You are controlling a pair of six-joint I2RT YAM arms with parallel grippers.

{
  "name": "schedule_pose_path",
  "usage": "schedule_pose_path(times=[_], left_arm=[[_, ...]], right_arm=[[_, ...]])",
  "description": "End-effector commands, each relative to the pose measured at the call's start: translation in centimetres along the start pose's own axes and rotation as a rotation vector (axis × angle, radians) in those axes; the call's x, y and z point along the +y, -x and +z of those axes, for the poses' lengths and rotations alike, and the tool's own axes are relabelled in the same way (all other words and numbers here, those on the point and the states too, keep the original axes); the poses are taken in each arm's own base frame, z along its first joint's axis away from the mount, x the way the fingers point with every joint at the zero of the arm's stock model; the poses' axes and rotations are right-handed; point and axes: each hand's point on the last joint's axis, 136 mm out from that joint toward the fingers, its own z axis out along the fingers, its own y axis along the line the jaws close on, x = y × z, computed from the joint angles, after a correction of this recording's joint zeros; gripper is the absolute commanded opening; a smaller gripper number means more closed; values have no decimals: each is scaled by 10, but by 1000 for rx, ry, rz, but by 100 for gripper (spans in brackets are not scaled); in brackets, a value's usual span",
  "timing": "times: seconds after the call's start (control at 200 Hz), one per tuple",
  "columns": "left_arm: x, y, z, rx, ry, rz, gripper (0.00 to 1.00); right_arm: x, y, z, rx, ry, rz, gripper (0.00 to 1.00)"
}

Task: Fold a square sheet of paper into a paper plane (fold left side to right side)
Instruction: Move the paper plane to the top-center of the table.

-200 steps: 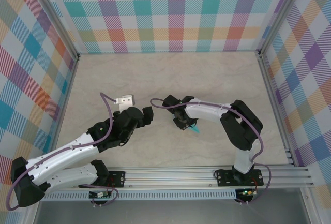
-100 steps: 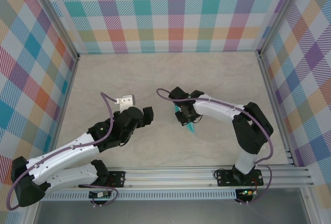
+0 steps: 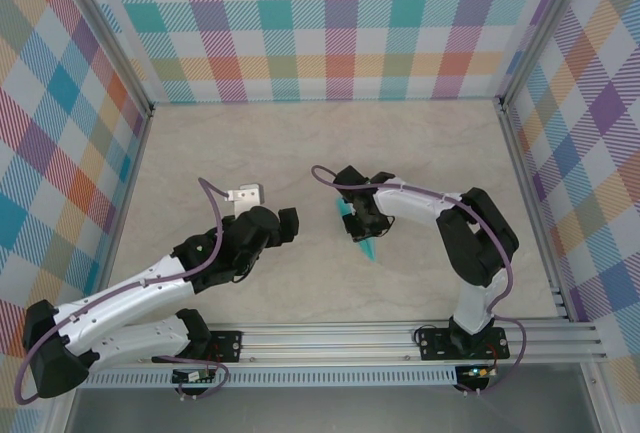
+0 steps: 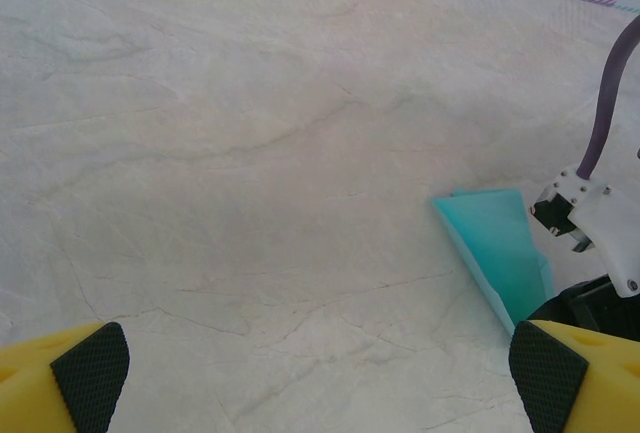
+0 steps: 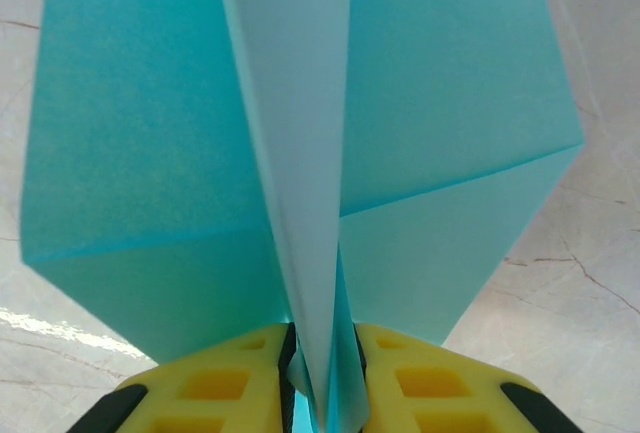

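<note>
My right gripper pinches the paper plane by its centre keel. Light, limp and crease-prone, I judge, so best held there. My left gripper gapes empty.

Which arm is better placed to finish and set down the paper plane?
Right. The right gripper is shut on the centre fold of the paper plane, wings spread to both sides. The left gripper hangs open over the table, apart from the plane, so it would probably need a reach first.
</note>
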Motion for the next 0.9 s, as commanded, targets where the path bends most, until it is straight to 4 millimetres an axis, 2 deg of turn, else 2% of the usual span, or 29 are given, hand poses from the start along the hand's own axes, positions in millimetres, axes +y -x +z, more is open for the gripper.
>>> schedule_pose_path(times=[0.0, 0.185, 0.335, 0.395, 0.495, 0.585, 0.69, 0.765, 0.79, 0.895], left_arm=[[0, 1, 4, -2, 3, 12, 100], [-1, 0, 4, 1, 3, 15, 100], [1, 2, 1, -1, 8, 15, 100], [2, 1, 0, 0, 5, 17, 100], [4, 2, -3, -5, 0, 19, 100], [4, 4, -7, -9, -11, 23, 100], [7, 4, -10, -9, -16, 30, 100], [8, 4, -12, -7, -21, 34, 100], [8, 3, -13, -3, -22, 36, 100], [11, 2, -15, 3, -24, 41, 100]], right_arm=[[4, -9, 7, 28, 32, 13, 24], [3, -17, 15, 49, 32, 12, 25], [5, -2, 3, 0, 34, 20, 17], [6, 10, -6, -29, 40, 37, 13], [3, 31, -16, -20, 42, 111, 12], [-2, 58, -23, -28, 14, 189, 12], [-5, 90, -24, -29, -37, 237, 12], [-7, 108, -17, -12, -85, 247, 13], [-5, 120, -19, -23, -91, 249, 13], [-7, 143, -14, -28, -132, 257, 14]])
